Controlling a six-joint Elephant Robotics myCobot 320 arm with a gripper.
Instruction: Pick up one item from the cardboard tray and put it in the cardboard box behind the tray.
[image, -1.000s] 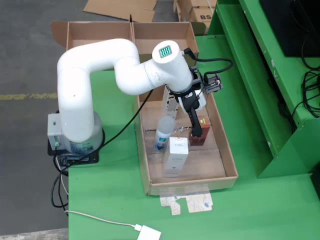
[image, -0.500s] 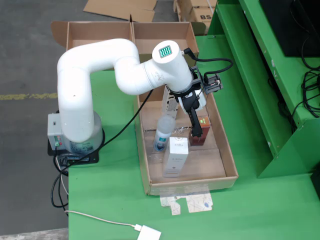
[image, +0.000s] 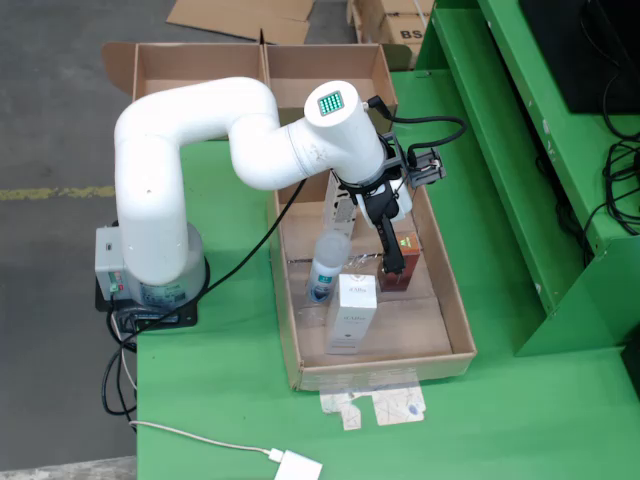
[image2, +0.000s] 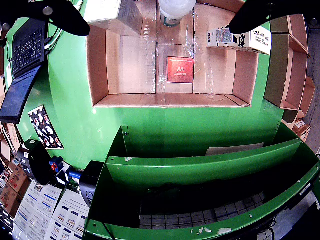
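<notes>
Hovering our gripper (image: 392, 262) with fingers (image2: 60, 15) spread wide over the glossy red square box (image2: 180, 69); white rectangular carton (image: 350, 312) sits at its 8 o'clock in the corrugated cardboard tray (image: 455, 300).

Green table top (image: 230, 400), running from the grey floor (image: 50, 250) on the left of the fixed view to a raised green side structure (image: 520, 180) on the right. Directly on it: long shallow cardboard tray (image: 455, 300), open cardboard box (image: 255, 60) at the far end, a little beyond the tray's far edge. Arm base (image: 150, 285) seated at the table's left edge, black cable (image: 250, 250) trailing from it. Flattened printed carton scrap (image: 375, 405) lay just in front of the tray. White adapter (image: 298, 467) with its white lead rested near the front edge. In the gripper view, same green surface (image2: 70, 100) surrounded the tray wall (image2: 170, 100).
</notes>
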